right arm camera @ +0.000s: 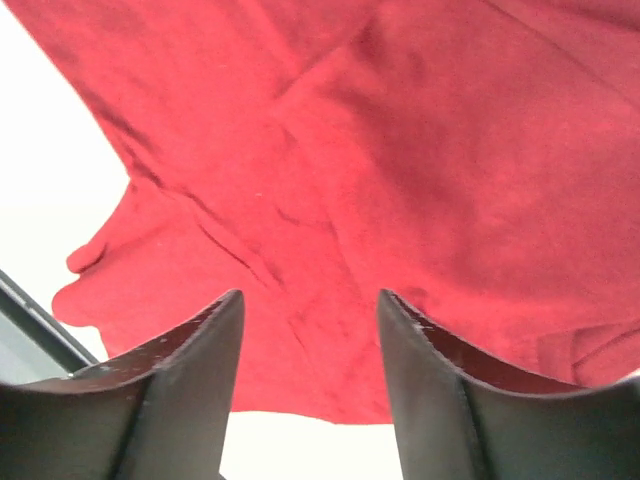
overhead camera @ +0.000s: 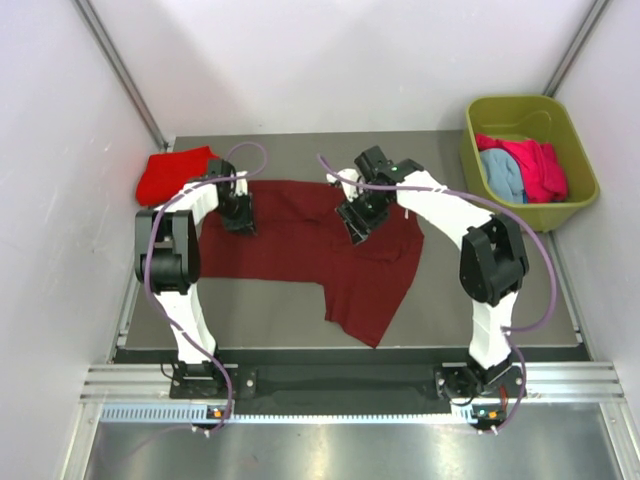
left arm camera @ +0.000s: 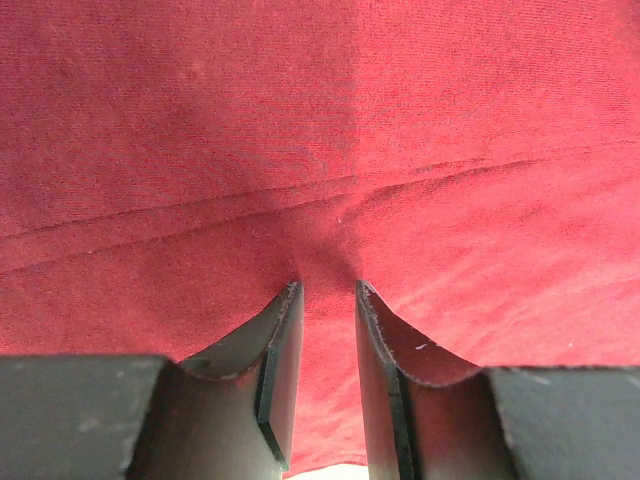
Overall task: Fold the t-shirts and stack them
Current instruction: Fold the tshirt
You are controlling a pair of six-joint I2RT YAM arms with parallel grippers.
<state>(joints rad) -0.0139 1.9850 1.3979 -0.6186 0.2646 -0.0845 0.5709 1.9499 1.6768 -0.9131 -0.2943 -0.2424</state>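
A dark maroon t-shirt (overhead camera: 300,245) lies spread on the grey table, one part hanging toward the front (overhead camera: 365,305). My left gripper (overhead camera: 240,222) is pressed onto its left part. In the left wrist view the jaws (left arm camera: 328,290) stand close together with nothing pinched between them. My right gripper (overhead camera: 355,228) is over the shirt's upper middle. Its jaws (right arm camera: 310,295) are wide apart and empty, just above creased maroon cloth (right arm camera: 400,150). A bright red t-shirt (overhead camera: 175,172) lies folded at the back left.
An olive-green tub (overhead camera: 530,108) stands at the back right. It holds a pink shirt (overhead camera: 535,165) and a light blue shirt (overhead camera: 500,172). White walls close in the table on the left, right and back.
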